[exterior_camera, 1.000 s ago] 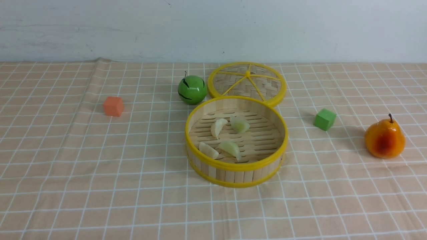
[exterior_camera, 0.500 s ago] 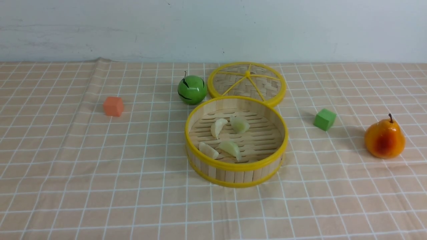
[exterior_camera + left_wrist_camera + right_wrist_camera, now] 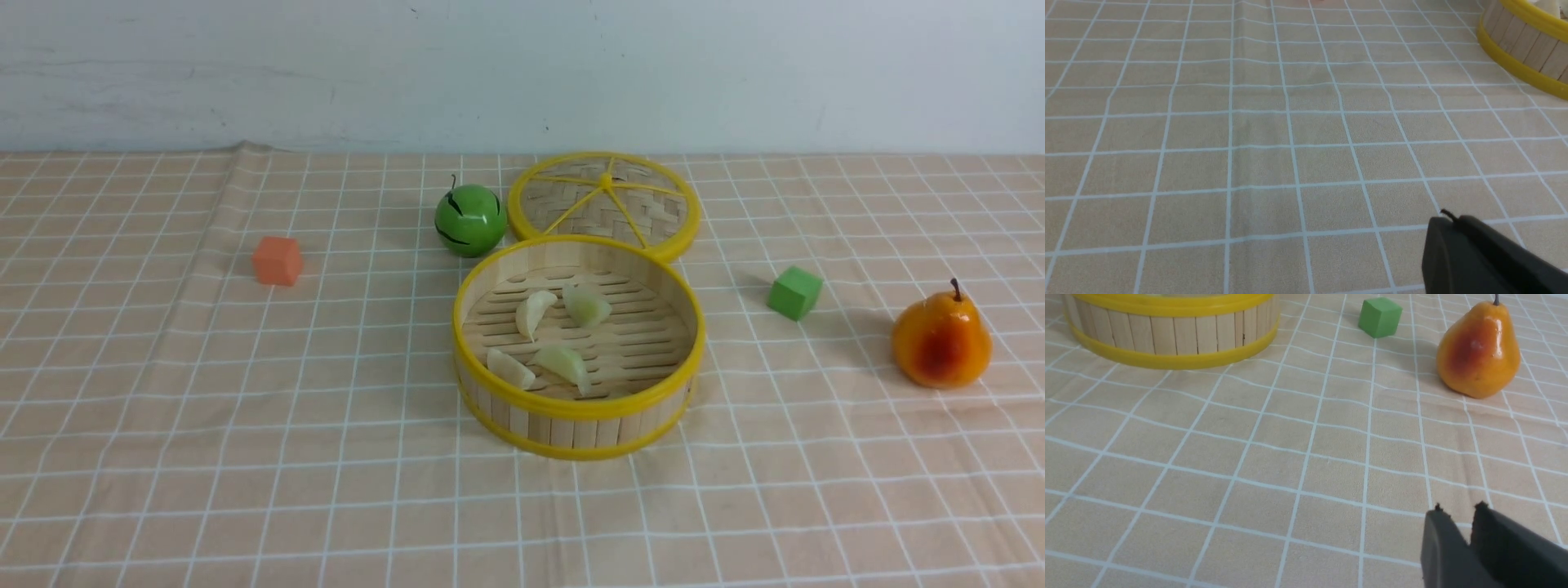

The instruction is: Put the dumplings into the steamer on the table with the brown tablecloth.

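Four dumplings (image 3: 552, 335) in steamer (image 3: 571, 425) — off tablecloth (image 3: 245, 425) edges; claws empty

Neither arm is seen in the front view. The steamer (image 3: 1523, 45) is cut off by the frame edge in the left wrist view, and its interior is hidden behind the wall in the right wrist view. The lid (image 3: 604, 200) is partly hidden behind the steamer's far rim. The left gripper (image 3: 1447, 222) is cropped at the frame's corner.
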{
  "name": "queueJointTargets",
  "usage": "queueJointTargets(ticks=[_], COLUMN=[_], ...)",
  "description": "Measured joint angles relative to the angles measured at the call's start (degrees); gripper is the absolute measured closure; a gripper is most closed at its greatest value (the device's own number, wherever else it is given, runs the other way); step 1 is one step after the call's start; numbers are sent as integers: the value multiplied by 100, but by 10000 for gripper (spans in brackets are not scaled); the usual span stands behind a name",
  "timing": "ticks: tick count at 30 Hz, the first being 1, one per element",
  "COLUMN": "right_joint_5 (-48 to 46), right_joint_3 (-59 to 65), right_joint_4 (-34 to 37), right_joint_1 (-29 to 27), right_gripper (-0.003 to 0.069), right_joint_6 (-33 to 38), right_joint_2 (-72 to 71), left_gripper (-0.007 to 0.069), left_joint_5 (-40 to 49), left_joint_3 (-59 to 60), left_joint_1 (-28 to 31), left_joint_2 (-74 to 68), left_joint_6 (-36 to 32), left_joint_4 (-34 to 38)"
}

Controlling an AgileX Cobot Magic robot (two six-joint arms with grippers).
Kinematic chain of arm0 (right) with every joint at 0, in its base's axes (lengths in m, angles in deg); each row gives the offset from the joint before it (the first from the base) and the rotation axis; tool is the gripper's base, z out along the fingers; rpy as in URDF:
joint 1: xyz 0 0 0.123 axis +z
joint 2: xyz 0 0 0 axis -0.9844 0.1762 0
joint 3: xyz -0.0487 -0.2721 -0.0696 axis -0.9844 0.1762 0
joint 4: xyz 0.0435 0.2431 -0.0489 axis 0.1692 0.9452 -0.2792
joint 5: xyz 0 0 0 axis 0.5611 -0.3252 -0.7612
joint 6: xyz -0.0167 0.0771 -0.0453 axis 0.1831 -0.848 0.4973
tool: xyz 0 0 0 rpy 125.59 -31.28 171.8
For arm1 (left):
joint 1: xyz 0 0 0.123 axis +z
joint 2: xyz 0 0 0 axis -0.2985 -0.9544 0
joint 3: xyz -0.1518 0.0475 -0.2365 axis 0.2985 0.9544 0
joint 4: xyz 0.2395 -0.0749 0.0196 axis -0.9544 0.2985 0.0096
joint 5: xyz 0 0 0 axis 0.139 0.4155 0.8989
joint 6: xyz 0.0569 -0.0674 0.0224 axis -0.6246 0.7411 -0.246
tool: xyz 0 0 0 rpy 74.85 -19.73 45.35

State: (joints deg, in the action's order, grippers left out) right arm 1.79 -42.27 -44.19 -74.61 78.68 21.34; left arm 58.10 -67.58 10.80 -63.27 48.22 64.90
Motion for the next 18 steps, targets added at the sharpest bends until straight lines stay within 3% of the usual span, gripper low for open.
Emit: queueJointTargets(ticks=[18], right_joint_5=[0], right_joint_3=[0], right_joint_4=[0], right_joint_1=[0], right_gripper=[517], right_joint_6=[0], right_joint_2=[0], left_gripper=[634], left_joint_5=[0], left_joint_3=[0], left_joint_1=[0], left_joint_2=[0], left_joint_6=[0], left_joint_4=[0])
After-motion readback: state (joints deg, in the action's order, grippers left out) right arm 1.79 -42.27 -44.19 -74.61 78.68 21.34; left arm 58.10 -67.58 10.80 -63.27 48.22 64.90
